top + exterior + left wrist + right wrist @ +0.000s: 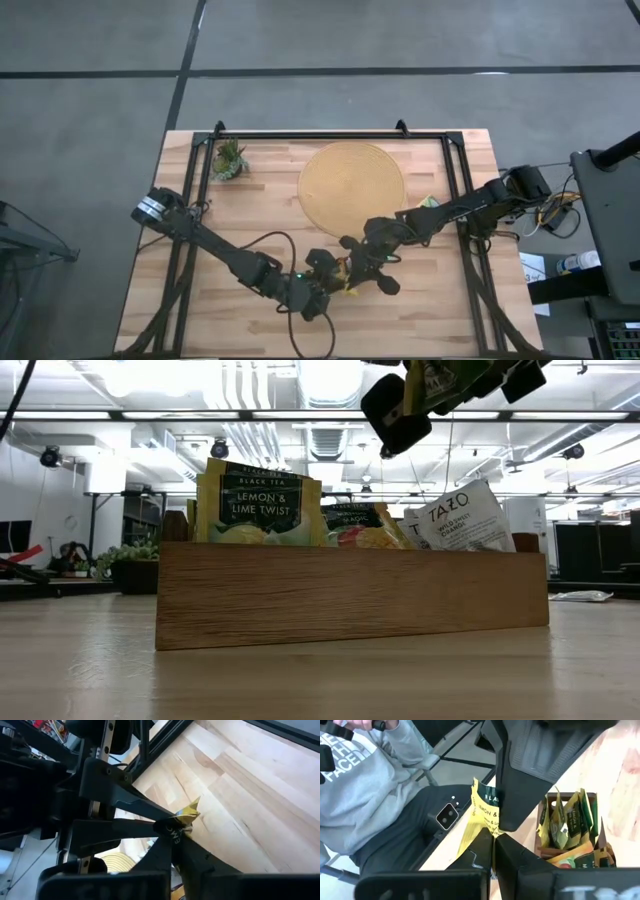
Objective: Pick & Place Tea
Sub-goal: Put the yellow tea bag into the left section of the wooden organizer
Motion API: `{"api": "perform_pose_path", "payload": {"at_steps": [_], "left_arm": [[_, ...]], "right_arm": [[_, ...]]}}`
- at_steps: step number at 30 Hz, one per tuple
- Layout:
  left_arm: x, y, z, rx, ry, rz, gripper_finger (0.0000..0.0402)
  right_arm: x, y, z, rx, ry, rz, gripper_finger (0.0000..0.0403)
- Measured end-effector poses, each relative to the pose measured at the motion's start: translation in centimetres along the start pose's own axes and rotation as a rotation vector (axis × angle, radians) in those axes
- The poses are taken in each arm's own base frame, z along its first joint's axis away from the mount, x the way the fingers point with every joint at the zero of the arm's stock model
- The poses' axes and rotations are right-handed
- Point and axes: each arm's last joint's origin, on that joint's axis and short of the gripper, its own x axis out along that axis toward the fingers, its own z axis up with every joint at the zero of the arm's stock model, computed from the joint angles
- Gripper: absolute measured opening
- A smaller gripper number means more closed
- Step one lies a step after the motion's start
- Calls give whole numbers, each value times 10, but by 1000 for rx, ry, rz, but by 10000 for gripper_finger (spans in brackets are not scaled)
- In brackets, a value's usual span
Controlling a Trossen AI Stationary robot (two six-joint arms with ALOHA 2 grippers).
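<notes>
Handover step, lower centre: right gripper (492, 837) and left gripper (181, 826) both clenched on yellow tea sachet (479, 815); next, probably one releases.

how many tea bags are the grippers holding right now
1: a yellow tea bag, pinched by both the left gripper and the right gripper above the table's front. Others stand in the tray; one hidden behind fingers is possible.

Yellow sachet (186, 815) in left claw (176, 834)
</notes>
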Motion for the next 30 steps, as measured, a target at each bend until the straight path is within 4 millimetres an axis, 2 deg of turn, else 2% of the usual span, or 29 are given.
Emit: {"api": "perform_pose_path", "payload": {"at_steps": [5,11,20,26,30], "left_arm": [[0,0,0,5,-1,-2,4],[0,-1,-1,10,7,-7,1],[-2,-1,-1,-23,55,-49,0],[-12,10,12,-234,145,-74,0],[-19,9,14,-386,214,-98,0]], "right_arm": [[0,0,0,-12,0,-1,9],[0,-1,0,-16,-1,-28,20],[0,-1,0,-23,-5,-64,98],[-4,-1,1,-11,12,-74,157],[-19,-1,2,34,49,-97,183]]}}
